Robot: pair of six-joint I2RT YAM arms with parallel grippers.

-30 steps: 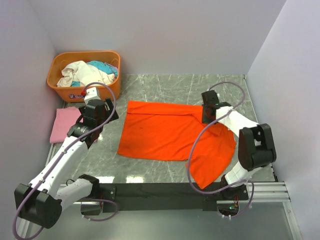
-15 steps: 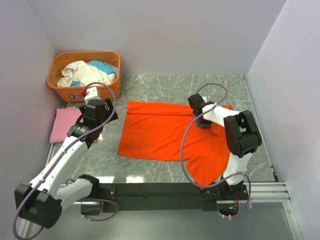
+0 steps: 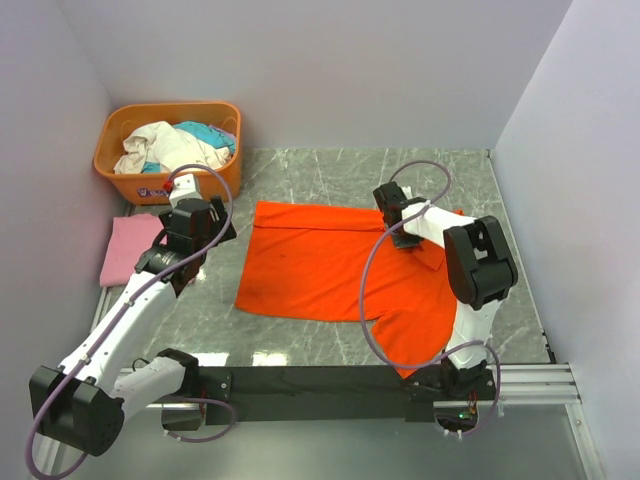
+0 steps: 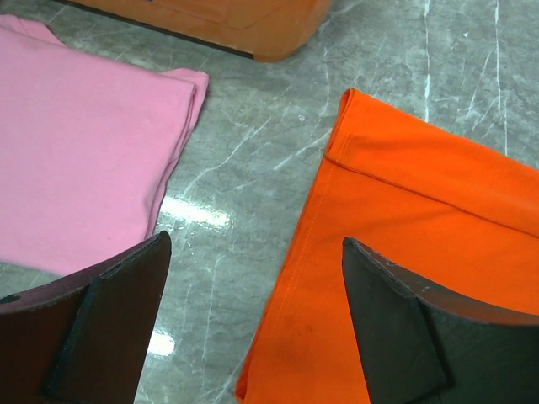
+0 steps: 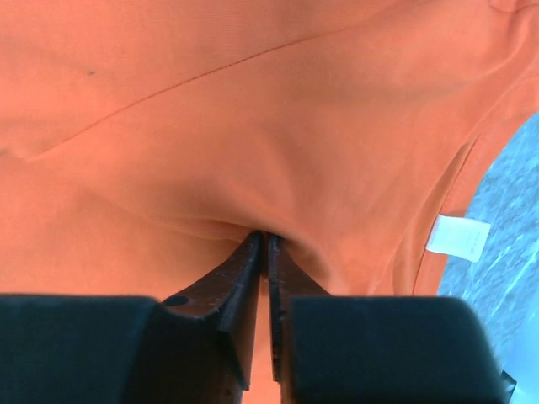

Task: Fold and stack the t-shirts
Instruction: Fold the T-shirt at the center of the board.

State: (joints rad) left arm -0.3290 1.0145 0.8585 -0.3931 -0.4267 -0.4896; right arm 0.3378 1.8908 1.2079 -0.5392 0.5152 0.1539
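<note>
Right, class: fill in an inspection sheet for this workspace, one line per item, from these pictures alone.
Surface: grey marble table, glare near front.
Job's things: orange t-shirt spread out, partly folded; pink t-shirt folded at left.
Clutter: orange basket of clothes, far left corner.
Grippers: left gripper open, empty; right gripper shut on orange t-shirt.
Cables: purple cables loop along both arms.
Surroundings: plain white walls.

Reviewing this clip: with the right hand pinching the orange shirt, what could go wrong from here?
1. The right hand is shut on only a small pucker of the orange t-shirt; the cloth may slip out, or only one layer may lift.
2. The left hand is open and holds nothing, so a pull could drag the whole shirt instead of folding it.
</note>
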